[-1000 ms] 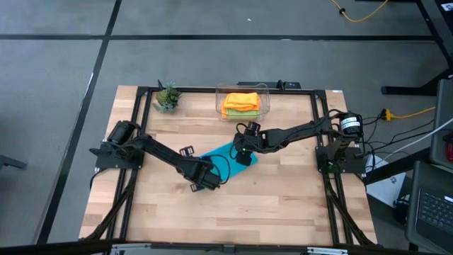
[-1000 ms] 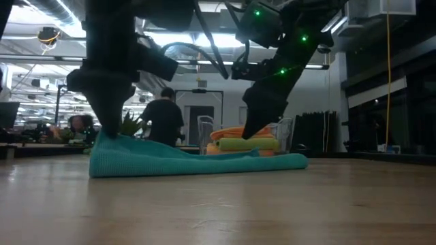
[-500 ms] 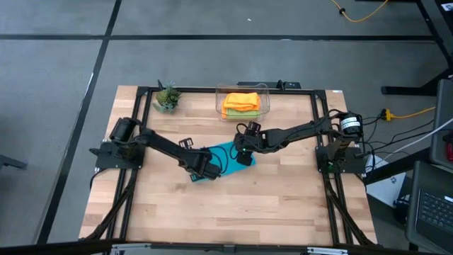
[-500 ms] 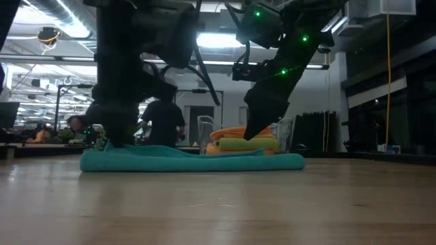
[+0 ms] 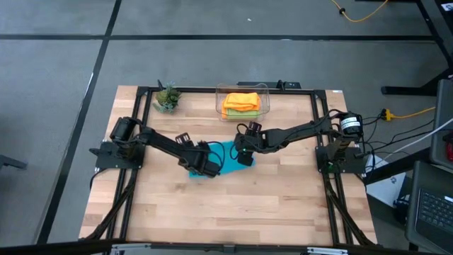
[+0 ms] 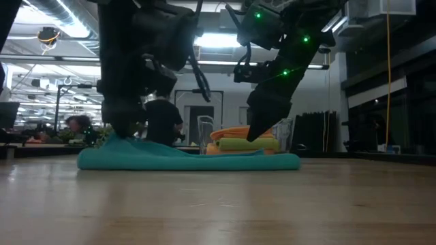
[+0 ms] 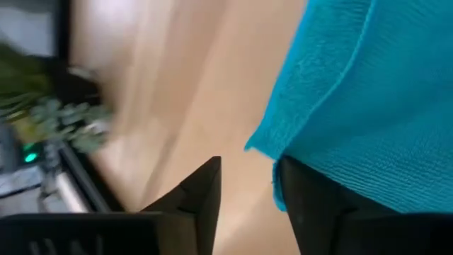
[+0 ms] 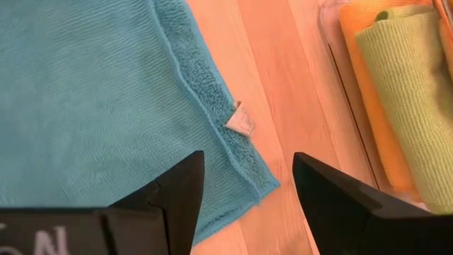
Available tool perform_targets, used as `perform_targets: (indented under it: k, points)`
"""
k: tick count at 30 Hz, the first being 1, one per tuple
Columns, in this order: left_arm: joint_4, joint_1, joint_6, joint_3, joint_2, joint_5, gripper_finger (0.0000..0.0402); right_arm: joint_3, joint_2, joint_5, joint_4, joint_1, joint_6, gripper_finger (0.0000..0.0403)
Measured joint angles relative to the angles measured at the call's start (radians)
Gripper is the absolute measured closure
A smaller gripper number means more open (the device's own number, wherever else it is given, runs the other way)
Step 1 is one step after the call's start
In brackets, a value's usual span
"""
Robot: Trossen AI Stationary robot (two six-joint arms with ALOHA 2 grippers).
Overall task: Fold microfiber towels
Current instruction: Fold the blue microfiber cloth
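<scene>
A teal towel (image 5: 225,157) lies flat mid-table, seen in the low view as a long low strip (image 6: 191,161). My left gripper (image 5: 207,167) is at the towel's near left end. Its fingers are open (image 7: 248,166) and a towel corner (image 7: 258,145) lies just beyond the gap. My right gripper (image 5: 243,154) hovers open (image 8: 248,157) over the towel's far right corner, which has a white tag (image 8: 241,120). It touches nothing. Folded orange (image 8: 361,85) and lime green (image 8: 410,92) towels lie in the clear bin (image 5: 243,88). My left gripper comes slanting down at the towel's near left corner (image 7: 258,145). One finger (image 7: 304,205) covers the towel's edge there. I cannot tell whether it touches the cloth. The towel lies on the table.
A small potted plant (image 5: 167,98) stands at the far left corner. The clear bin sits at the middle of the far edge, just behind my right gripper. Bare wood (image 5: 233,212) spreads over the near half of the table.
My left gripper has gone toward the table's far edge and turned a little. The towel end it had lifted has come down. That end now lies lower and flatter, and the towel has shifted slightly toward the left. My right gripper has kept still.
</scene>
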Motion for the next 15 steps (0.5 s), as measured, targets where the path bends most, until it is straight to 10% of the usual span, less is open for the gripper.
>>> perform_targets:
  k: [15]
  points:
    - [-0.110,0.004,-0.012,0.085,0.000,-0.159,0.0249,0.000,0.000,0.000,0.002,0.000,0.003,0.0185]
